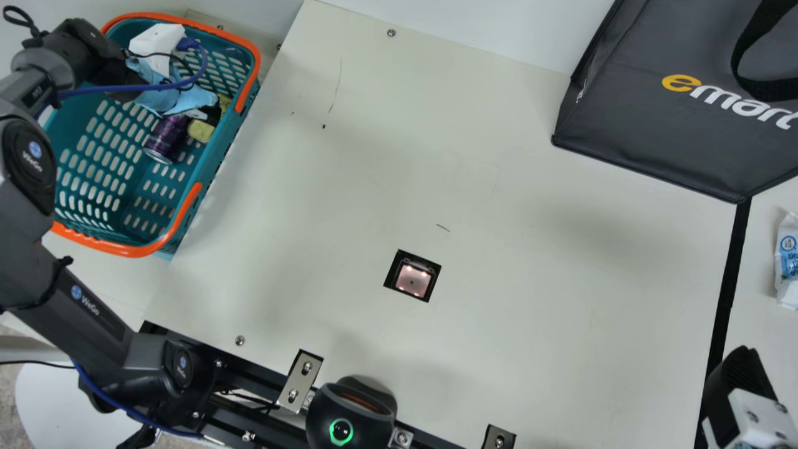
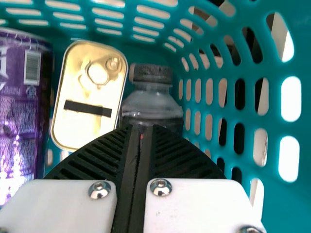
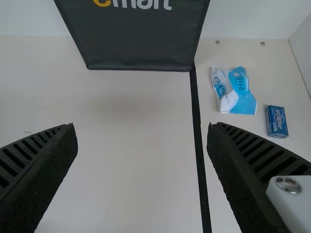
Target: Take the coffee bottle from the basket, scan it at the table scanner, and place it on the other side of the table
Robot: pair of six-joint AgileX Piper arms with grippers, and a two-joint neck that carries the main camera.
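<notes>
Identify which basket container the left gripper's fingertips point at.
The dark-capped bottle, directly ahead; the gold tin and purple can lie off to one side.

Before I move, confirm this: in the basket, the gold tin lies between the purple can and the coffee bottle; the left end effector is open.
No: the left wrist view shows the left end effector shut. The gold tin does lie between the purple can and the coffee bottle in the basket.

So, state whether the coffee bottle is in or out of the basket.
In: the bottle is inside the slotted basket, beside the gold tin.
</notes>
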